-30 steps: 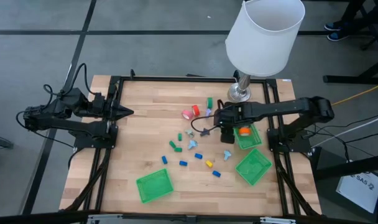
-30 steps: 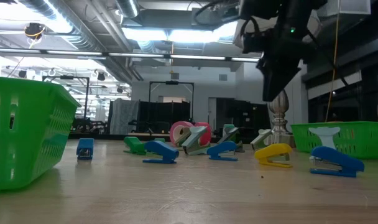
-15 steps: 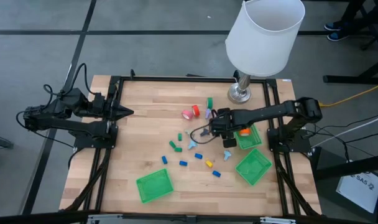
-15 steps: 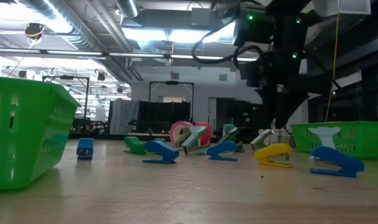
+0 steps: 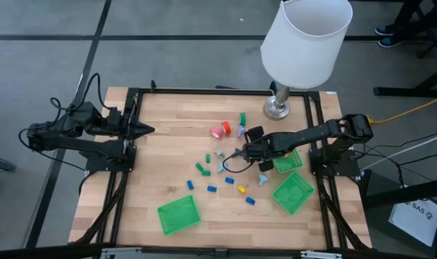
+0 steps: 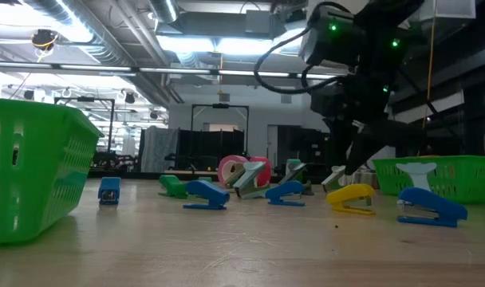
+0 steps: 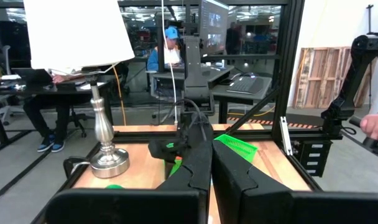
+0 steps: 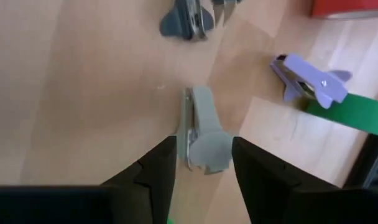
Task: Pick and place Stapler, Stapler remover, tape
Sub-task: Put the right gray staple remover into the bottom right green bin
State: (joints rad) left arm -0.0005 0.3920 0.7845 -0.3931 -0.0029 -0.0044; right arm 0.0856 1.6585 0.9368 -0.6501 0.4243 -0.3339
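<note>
Two dark, near-black jointed arms, left arm and right arm, each carrying looped black cables along its links. Right arm wrist housing shows small lit green indicator lights. Gripper fingers are black, blocky, with angled inner faces.

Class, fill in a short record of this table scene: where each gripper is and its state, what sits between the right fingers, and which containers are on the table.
Left gripper: shut, parked at the table's left edge
Right gripper: open, low over mid-table
Between right fingers: grey stapler remover, not yet gripped
Nearby: purple stapler remover
Containers: three green baskets
</note>
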